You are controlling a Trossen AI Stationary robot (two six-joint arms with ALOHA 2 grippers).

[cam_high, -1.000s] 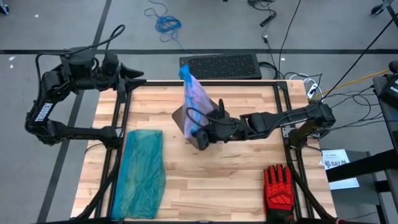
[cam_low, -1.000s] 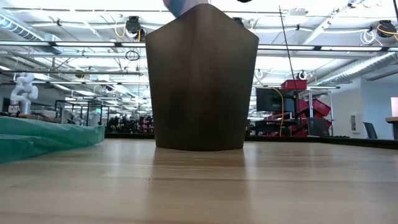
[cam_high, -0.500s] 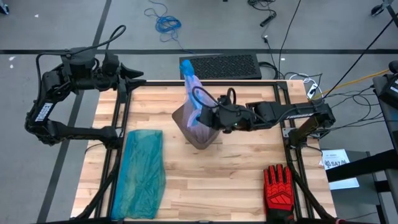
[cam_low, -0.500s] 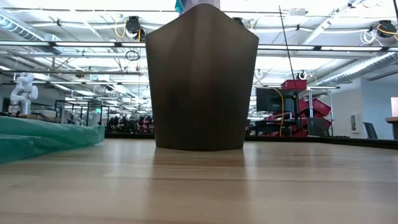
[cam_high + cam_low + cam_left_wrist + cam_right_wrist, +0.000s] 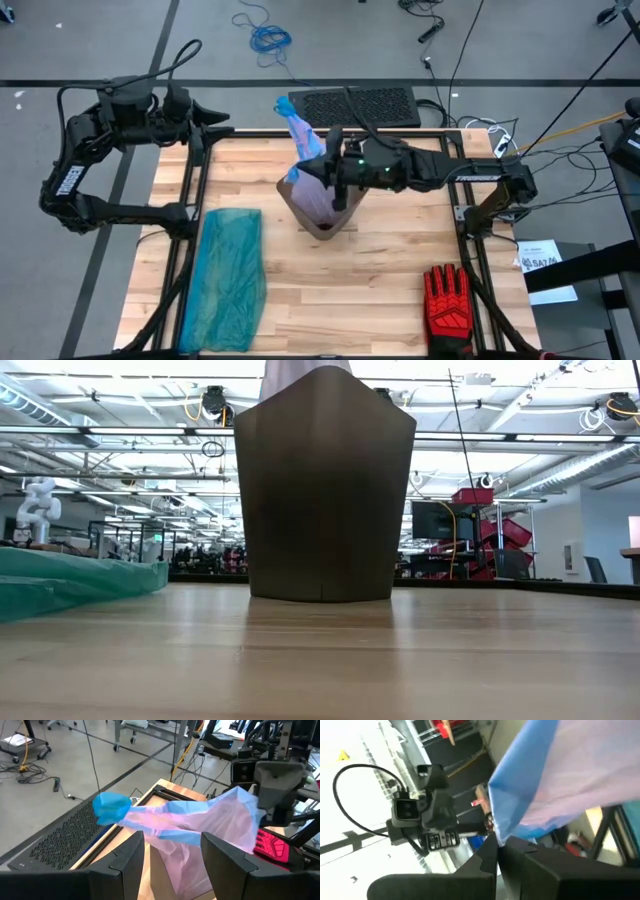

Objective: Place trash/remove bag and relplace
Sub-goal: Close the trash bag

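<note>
The right gripper (image 5: 322,170) has its fingers clamped on the bag (image 5: 312,172) — pinkish plastic with a blue rim, rising out of the dark bin (image 5: 318,212) at the counter's (image 5: 380,270) centre. The left gripper (image 5: 222,119), fingers apart, waits at ten o'clock off the counter's corner.

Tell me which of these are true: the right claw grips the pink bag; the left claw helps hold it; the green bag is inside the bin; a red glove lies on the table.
1. The right claw is clamped on the pink bag above the bin. True.
2. The left claw also holds it. False: it waits open at the table's far left corner.
3. The green bag is inside the bin. False: it lies flat on the table.
4. A red glove lies on the table. True.
</note>
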